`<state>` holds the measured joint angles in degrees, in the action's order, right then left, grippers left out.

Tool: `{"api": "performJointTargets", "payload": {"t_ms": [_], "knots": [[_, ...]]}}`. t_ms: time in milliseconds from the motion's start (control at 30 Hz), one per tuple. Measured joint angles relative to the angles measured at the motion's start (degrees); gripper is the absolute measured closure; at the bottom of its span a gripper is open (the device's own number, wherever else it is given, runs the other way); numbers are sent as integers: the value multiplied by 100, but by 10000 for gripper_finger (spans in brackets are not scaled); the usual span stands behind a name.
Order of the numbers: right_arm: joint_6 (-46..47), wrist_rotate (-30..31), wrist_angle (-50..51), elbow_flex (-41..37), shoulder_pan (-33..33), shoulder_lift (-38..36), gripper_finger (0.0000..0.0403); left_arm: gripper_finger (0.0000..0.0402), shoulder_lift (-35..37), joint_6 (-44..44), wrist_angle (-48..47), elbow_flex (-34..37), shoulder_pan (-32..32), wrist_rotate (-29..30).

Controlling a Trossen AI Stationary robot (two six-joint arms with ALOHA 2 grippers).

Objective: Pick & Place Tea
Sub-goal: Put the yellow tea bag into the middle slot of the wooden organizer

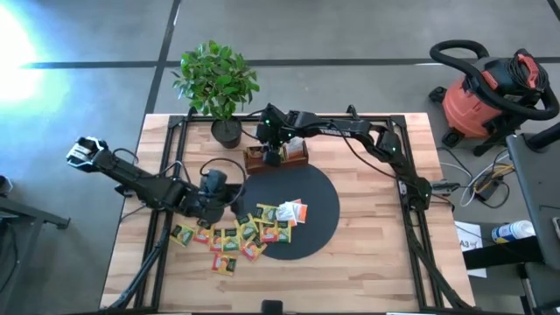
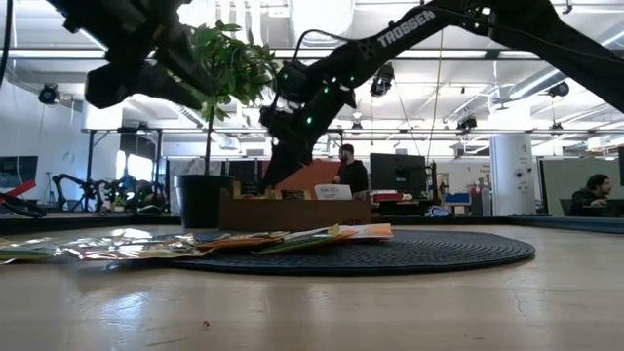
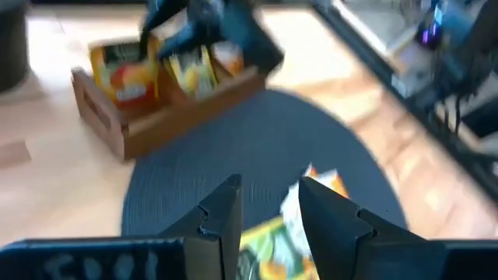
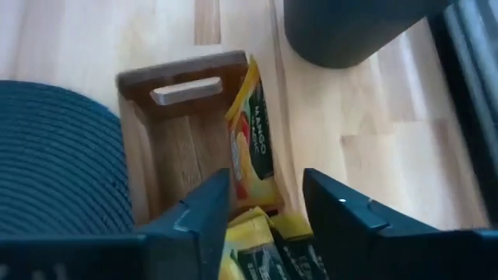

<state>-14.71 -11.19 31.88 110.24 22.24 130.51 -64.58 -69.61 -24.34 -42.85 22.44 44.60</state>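
Observation:
Several small tea sachets (image 1: 234,236), green, yellow and orange-red, lie in a heap on the wood and over the left rim of the black disc (image 1: 311,223). A white-and-orange one (image 1: 293,212) lies on the disc. The brown wooden tray (image 1: 297,160) stands at the disc's far edge. In it, sachets stand on edge; a yellow one (image 4: 253,148) leans against a compartment wall. My right gripper (image 4: 264,210) hangs open over the tray, its fingers either side of the yellow sachets. My left gripper (image 3: 268,218) hovers open above the heap, with nothing between its fingers.
A potted plant (image 1: 219,83) stands at the far edge, just left of the tray. A black frame (image 1: 402,188) runs along the table's sides. Bare wood (image 1: 350,280) lies on the near side. People (image 2: 351,174) are in the room behind.

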Motion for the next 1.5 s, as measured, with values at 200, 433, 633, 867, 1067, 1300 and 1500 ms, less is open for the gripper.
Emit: {"api": "performJointTargets", "payload": {"t_ms": [200,433,633,867,1067,1300,1500], "knots": [[-71,-100,190,-90,-110,-574,216,299,0,-680,-1292,0,219,-1215],[66,-166,845,-562,-375,-1160,213,299,-120,-877,-1181,218,652,-2108],[766,-372,775,-1557,-794,-1750,213,299,-488,-849,-724,477,685,-3220],[2054,-572,-365,-2592,-1440,-2134,213,299,-839,-732,484,540,1358,-3612],[2913,-832,-1533,-2691,-1849,-1728,213,299,-1286,-1922,476,562,1960,-3459],[3310,-1309,-1823,-1915,-2052,-908,213,299,-1830,-2529,457,566,2022,-2791],[3461,-1568,-1677,-1052,-2199,-151,213,299,-2168,-2635,591,549,2024,-2583]]}}
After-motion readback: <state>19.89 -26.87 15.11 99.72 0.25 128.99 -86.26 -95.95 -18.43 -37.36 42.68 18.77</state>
